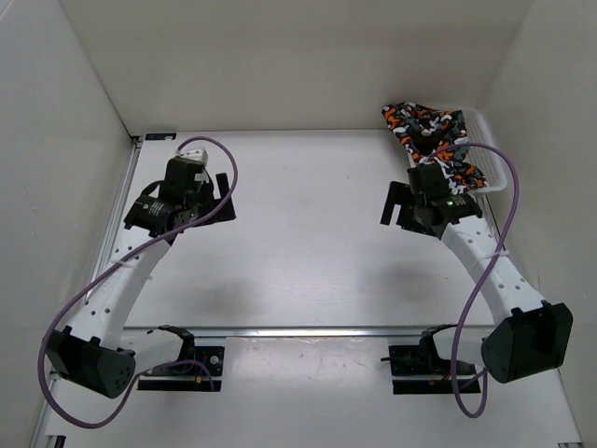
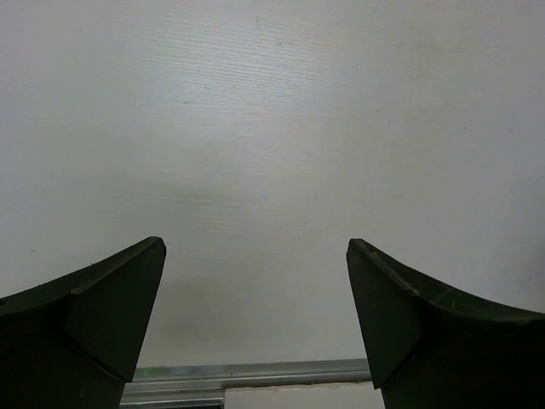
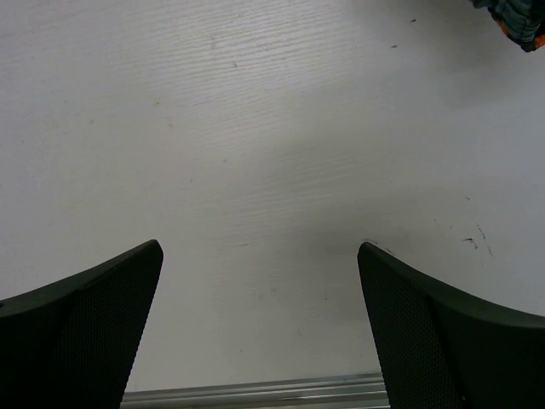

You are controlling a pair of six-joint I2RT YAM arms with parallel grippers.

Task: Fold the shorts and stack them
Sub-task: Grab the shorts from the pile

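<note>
**A:** Status on the shorts job?

**B:** Looks like nothing is started. The soft fabric shorts (image 1: pixel 431 129), a camouflage print in orange, white, black and dark grey, sit bunched at the white plastic mesh basket (image 1: pixel 494 179) in the far right corner of the white table (image 1: pixel 298 252). From the top view, much of the fabric spills over the basket's left side.

**A:** Grippers?

**B:** The left gripper (image 1: pixel 224 198) has its jaws spread wide with nothing between them, over bare tabletop on the far left, well apart from the shorts. The right gripper (image 1: pixel 390 207) is the same, released and empty. Its wrist is just beside the shorts, but the fingers point toward table centre, not at the fabric. Its wrist view catches only a scrap of the print in the top right corner.

**A:** Which step, then?

**B:** Best guess is the very first one, fetching. No fold or stack is visible.

**A:** What does the next move need?

**B:** The right arm is closer, so it would have to swing toward the basket, drop onto a fabric edge, pinch it and drag the shorts onto open table. Limp cloth may snag on the mesh rim. The left arm is probably needed to spread the shorts flat before any fold.
</note>
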